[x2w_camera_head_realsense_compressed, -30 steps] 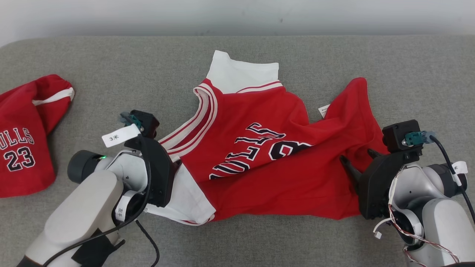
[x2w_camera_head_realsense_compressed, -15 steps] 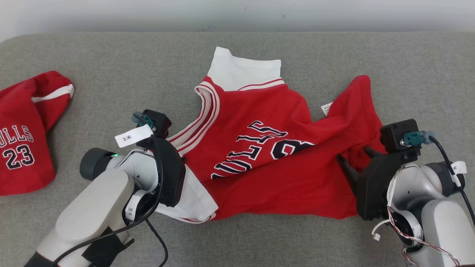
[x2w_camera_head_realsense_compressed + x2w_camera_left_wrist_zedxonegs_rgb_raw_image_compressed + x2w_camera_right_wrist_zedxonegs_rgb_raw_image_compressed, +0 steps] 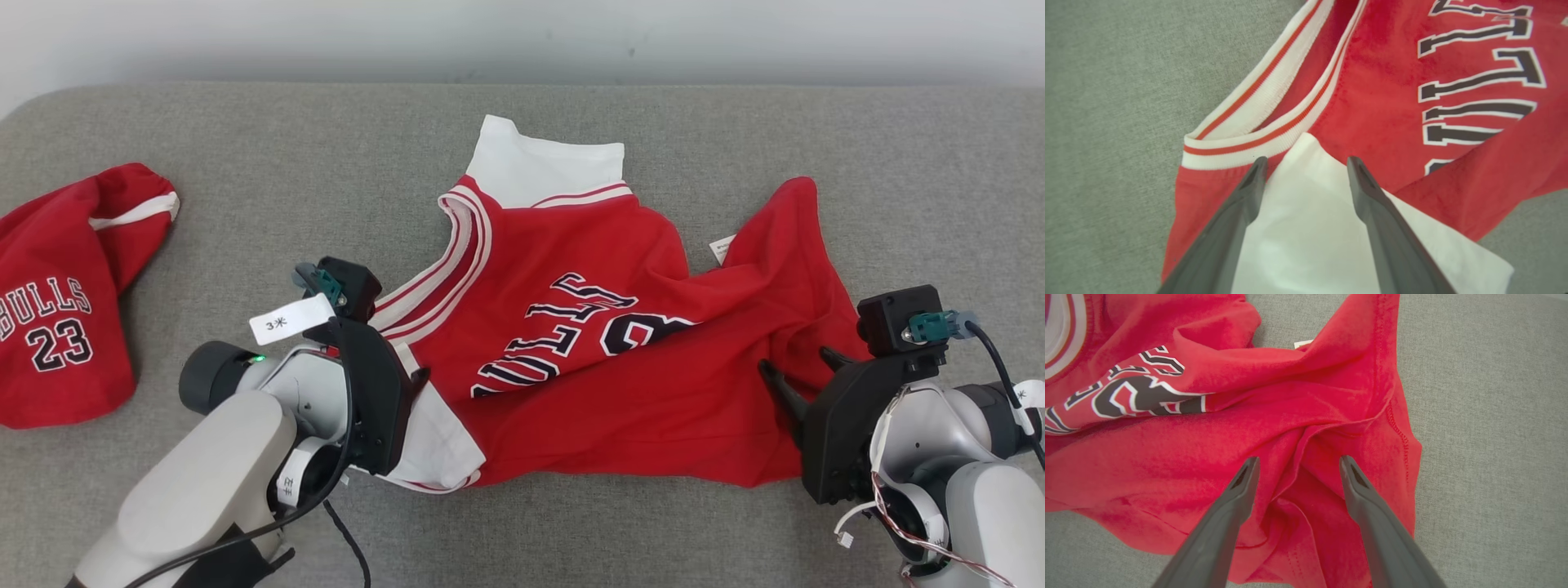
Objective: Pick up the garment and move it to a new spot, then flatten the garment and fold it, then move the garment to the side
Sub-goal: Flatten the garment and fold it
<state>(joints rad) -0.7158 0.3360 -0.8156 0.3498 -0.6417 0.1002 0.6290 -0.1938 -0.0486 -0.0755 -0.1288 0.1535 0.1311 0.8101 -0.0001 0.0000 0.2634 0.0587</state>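
Observation:
The garment (image 3: 588,327) is a red jersey with white sleeves and dark lettering, lying rumpled across the middle of the grey surface. My left gripper (image 3: 412,384) is open at the garment's left end. In the left wrist view the left gripper (image 3: 1306,161) has its fingers spread over the white sleeve (image 3: 1298,224), beside the striped collar band (image 3: 1257,102). My right gripper (image 3: 793,361) is open at the right end. In the right wrist view the right gripper (image 3: 1299,459) straddles a bunched fold of the red hem (image 3: 1306,486). Neither gripper holds cloth.
A second red garment (image 3: 65,310), printed BULLS 23, lies bunched at the far left. The grey padded surface (image 3: 245,163) runs back to a pale wall (image 3: 522,41). A small white label (image 3: 722,247) sticks out of the jersey near its right flap.
The head view has shifted a little. My left arm has edged right, further over the white sleeve. The right arm and the jersey look unmoved.

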